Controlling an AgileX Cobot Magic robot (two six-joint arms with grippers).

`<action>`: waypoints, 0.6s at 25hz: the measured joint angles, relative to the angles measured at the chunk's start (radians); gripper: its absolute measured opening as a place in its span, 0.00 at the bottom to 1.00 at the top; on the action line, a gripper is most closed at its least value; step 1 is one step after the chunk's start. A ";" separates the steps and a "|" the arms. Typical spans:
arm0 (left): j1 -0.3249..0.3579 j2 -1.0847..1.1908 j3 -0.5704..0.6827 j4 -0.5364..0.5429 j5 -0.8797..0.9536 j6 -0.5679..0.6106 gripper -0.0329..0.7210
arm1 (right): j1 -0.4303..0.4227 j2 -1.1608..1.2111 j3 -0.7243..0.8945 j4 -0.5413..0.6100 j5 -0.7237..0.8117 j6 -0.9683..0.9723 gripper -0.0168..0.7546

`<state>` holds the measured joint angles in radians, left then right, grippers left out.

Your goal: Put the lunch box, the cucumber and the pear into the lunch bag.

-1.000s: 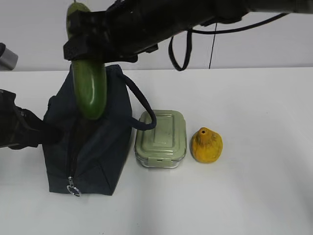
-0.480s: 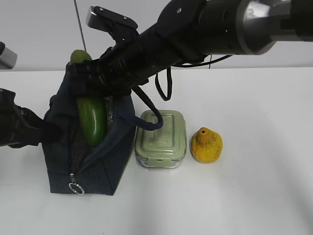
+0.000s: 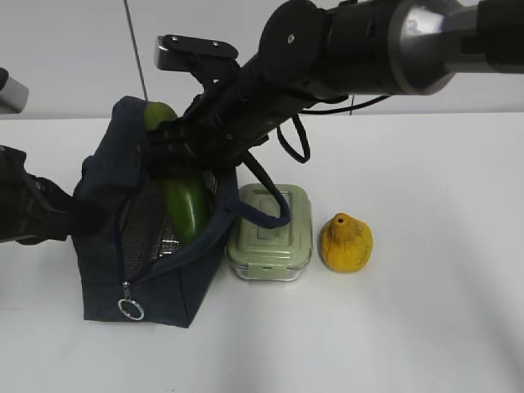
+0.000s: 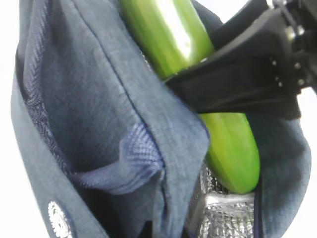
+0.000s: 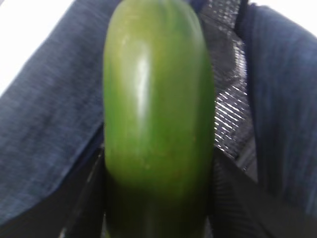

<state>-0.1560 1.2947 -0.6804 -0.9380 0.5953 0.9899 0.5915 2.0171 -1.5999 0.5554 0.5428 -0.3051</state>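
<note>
Gripping the cucumber [image 3: 184, 205] around its middle, the right gripper [image 3: 176, 155] sits at the mouth of the lunch bag [image 3: 106, 237]; the cucumber's lower end is down against the silver lining, its top poking above the rim. Right arm reaches across from upper right, slanting down to the left. Left gripper [image 3: 78, 221] is pinched closed on the bag's left wall. Lunch box [image 3: 270, 233] and pear [image 3: 345, 243] stand on the table [image 3: 409, 327] just right of the bag.
</note>
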 joint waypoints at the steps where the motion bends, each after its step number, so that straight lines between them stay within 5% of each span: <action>1: 0.000 0.000 0.000 -0.001 0.000 0.000 0.05 | 0.001 0.000 0.000 -0.030 0.007 0.028 0.54; 8: -0.001 0.000 0.000 -0.005 0.000 0.000 0.04 | 0.002 0.000 -0.002 -0.107 0.049 0.070 0.54; 15: -0.001 0.000 0.000 -0.005 0.000 0.000 0.04 | 0.002 0.000 -0.010 -0.142 0.089 0.072 0.67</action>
<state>-0.1572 1.2947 -0.6804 -0.9428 0.5953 0.9899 0.5937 2.0171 -1.6097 0.4133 0.6323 -0.2334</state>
